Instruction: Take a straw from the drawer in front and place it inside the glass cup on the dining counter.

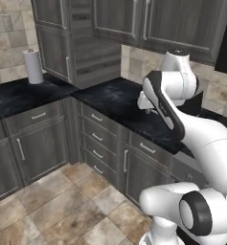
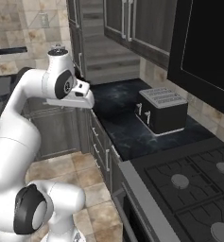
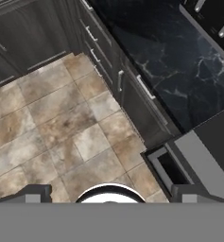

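Note:
My gripper is open with nothing between its fingers, and it looks straight down at the tiled floor and the cabinet fronts. It hangs above the floor in front of the black worktop, as the left base view and the right base view show. Just below it, the wide shallow drawer with a horizontal silver handle is shut. The straw is hidden. At the far left, a narrow black slab over beige tile looks like the dining counter. The glass cup is out of view.
A stack of narrower drawers stands left of the wide one. A dark toaster sits on the worktop, with a stove beside it. A paper towel roll stands in the far left corner. Upper cabinets hang overhead.

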### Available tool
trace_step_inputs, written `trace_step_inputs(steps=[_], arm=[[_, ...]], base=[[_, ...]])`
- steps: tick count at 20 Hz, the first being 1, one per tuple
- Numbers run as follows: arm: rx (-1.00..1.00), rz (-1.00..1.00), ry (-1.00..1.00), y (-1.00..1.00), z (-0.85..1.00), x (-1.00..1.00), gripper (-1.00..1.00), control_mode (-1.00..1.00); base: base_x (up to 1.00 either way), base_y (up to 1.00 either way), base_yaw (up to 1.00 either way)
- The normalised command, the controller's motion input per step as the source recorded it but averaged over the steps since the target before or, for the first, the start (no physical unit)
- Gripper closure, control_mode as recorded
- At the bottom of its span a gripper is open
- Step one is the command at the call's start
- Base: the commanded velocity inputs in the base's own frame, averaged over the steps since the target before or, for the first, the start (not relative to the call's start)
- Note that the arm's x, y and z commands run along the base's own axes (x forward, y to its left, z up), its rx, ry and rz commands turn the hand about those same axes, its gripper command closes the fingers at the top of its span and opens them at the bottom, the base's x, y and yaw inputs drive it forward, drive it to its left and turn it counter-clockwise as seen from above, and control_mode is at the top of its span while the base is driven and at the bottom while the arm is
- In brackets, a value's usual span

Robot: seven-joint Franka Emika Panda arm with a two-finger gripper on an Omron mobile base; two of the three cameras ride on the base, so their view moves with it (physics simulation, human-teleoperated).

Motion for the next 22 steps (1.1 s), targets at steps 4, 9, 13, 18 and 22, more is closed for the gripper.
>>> trace_step_inputs(steps=[4, 9, 13, 18, 22], arm=[[0.00, 0.00, 0.00, 0.00, 0.00, 0.00, -1.00, 1.00], [0.00, 0.00, 0.00, 0.00, 0.00, 0.00, -1.00, 1.00], [-0.01, 0.00, 0.10, 0.00, -0.29, 0.00, -1.00, -1.00], [-0.29, 0.04, 0.30, 0.25, -1.00, 0.00, -1.00, -1.00], [-0.40, 0.10, 0.28, 0.23, -1.00, 0.00, -1.00, -1.00]], base=[[0.00, 0.00, 0.00], [0.00, -0.01, 0.00], [-0.01, 0.00, 0.00], [0.00, 0.00, 0.00], [0.00, 0.00, 0.00]])
